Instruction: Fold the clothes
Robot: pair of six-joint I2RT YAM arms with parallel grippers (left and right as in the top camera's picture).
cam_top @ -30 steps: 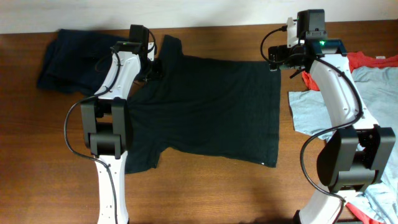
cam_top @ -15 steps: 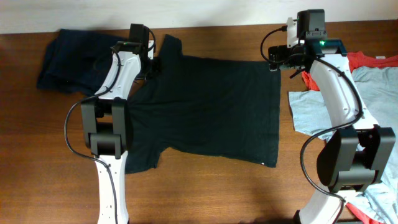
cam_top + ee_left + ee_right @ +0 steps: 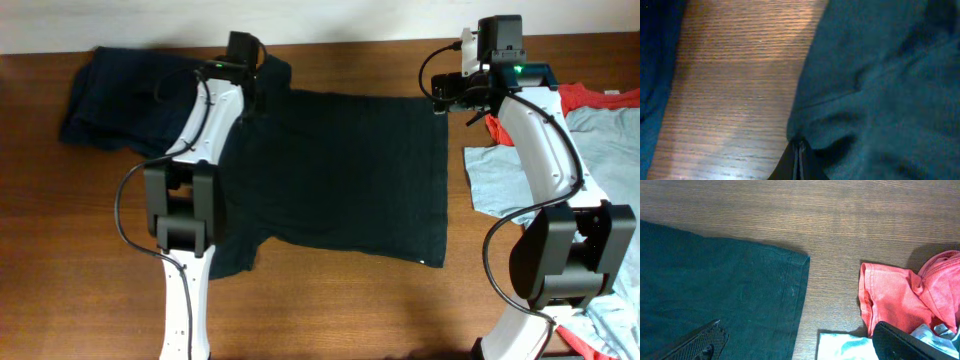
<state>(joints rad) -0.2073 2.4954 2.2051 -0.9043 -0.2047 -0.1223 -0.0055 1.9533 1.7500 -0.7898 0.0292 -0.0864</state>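
Overhead view: a black T-shirt (image 3: 340, 170) lies spread flat in the middle of the bench (image 3: 60, 250), with its neck toward the robot's left and its hem toward the right. A small white label (image 3: 437, 264) sits at the near hem corner.

The left end effector (image 3: 799, 159) is closed tight, with a fold of the black cloth near the collar pinched between its fingers. The right end effector (image 3: 797, 326) stands wide open and holds nothing; it hangs over the far hem corner of the black T-shirt.

A folded navy T-shirt (image 3: 120, 95) lies at the far left of the bench. The left wrist view shows a strip of bare wood between it and the black one. On the right lies a blue-grey T-shirt (image 3: 500, 175), parted from the black hem by a narrow band of wood. A red-orange T-shirt (image 3: 895, 302) lies bunched at the far right, just beside the blue-grey one.

The black shirt's far edge runs close to the back edge of the bench. Bare wood lies open along the near side and at the near left.
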